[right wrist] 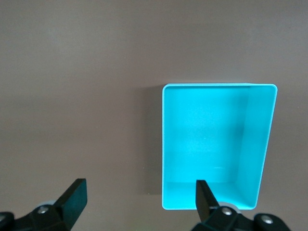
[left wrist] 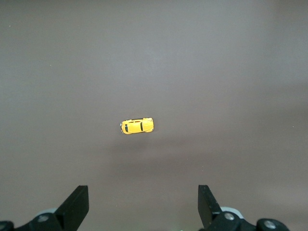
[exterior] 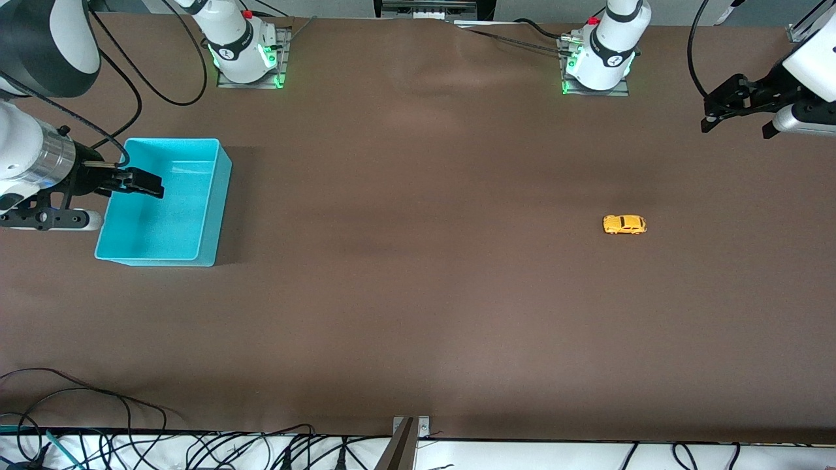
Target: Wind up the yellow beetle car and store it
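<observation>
The yellow beetle car sits on its wheels on the brown table, toward the left arm's end, well apart from the cyan bin, which stands toward the right arm's end. Nothing touches the car, and bare table surrounds it. The left hand hangs in the air over the open table at the left arm's end, apart from the car, with its fingers spread wide and holding nothing. The right hand hovers over the bin's rim, its fingers likewise spread wide and empty. The bin has nothing inside it
</observation>
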{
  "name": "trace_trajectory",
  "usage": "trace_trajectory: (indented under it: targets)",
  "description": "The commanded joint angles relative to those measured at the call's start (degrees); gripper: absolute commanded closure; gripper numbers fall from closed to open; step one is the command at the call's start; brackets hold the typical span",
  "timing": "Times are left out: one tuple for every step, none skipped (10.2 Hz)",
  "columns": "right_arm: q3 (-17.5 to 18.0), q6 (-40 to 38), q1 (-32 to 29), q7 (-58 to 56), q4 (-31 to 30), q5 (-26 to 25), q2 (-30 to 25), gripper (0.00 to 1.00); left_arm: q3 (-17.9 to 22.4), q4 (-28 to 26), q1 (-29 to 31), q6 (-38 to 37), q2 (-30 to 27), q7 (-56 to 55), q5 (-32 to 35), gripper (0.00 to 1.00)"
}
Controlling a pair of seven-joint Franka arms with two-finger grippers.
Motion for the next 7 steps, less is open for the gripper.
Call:
trace_trajectory:
  targets:
    - [0.18,-0.73,-0.17,0.97,1.24,0.82,0.4,0.0,0.67,2.22,-0.53,-1.82,1.01,-0.6,-1.48,0.0]
    - [0.1,-0.73,-0.17,0.62,1.24,0.82,0.4,0.0,0.76,2.22,-0.44,-1.82,1.01,-0.6,-1.39,0.0]
    - [0.1,-0.82,-0.17,0.62,1.24,0.9,0.4,0.0,0.85,2.13,-0.35,-1.82,1.01,-0.69,-1.39,0.0]
    - [0.1,-0.91,-0.25,0.88,1.24,0.9,0.4,0.0,0.85,2.04,-0.27,-1.82,1.01,-0.69,-1.22,0.0]
    - [0.1,-0.91,-0.17,0.97,1.24,0.82,0.4,0.0,0.85,1.96,-0.27,-2.17,1.01,-0.69,-1.22,0.0]
    - [0.1,-0.91,-0.25,0.89,1.24,0.82,0.4,0.0,0.93,1.87,-0.18,-2.6,1.1,-0.86,-1.22,0.0]
    - [0.1,-0.91,-0.25,0.97,1.24,0.82,0.4,0.0,1.02,1.69,0.08,-3.04,1.1,-0.95,-1.22,0.0]
